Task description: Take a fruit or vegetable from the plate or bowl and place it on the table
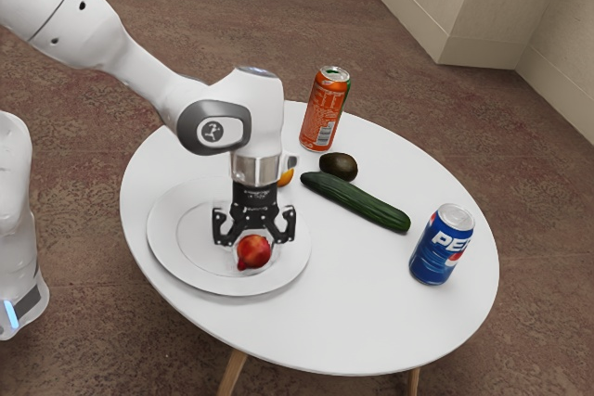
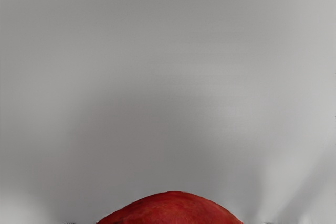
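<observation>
My gripper (image 1: 254, 240) stands open low over the white plate (image 1: 172, 252), pointing down, with a wide space between its two fingers. The red fruit (image 1: 253, 251) is at the plate, just below the middle of the hand, and the fingers stand apart on either side of its upper part. From the wrist camera, the rounded top of the red fruit (image 2: 172, 210) rises at the lower edge against the grey-looking plate (image 2: 168, 77). Contact between fruit and fingers cannot be made out.
Beyond the plate lie a dark avocado (image 1: 338, 167) and a long cucumber (image 1: 355, 201). An orange-coloured item (image 1: 286, 176) is partly hidden behind the hand. An orange can (image 1: 324, 108) stands at the far side; a blue Pepsi can (image 1: 442, 245) stands toward the exterior view's right.
</observation>
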Motion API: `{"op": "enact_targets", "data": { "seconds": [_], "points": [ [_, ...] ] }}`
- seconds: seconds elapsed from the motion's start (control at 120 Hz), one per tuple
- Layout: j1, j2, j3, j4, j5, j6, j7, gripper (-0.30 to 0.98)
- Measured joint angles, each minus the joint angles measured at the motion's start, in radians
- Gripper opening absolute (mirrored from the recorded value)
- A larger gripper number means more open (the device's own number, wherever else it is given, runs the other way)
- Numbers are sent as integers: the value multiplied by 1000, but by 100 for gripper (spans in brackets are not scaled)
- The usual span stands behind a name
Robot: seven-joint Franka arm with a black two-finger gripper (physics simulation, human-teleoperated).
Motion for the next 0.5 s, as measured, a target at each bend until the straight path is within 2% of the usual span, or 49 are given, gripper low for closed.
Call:
{"op": "enact_targets", "data": {
  "seconds": [0.05,0.283,0.35,0.5],
  "points": [
    [0,-2,0,0,0,0,-3,28],
    [6,-38,0,49,34,-3,-27,30],
    [35,-19,13,98,71,-6,-31,29],
    [113,115,88,297,176,-53,-21,29]
  ]
}}
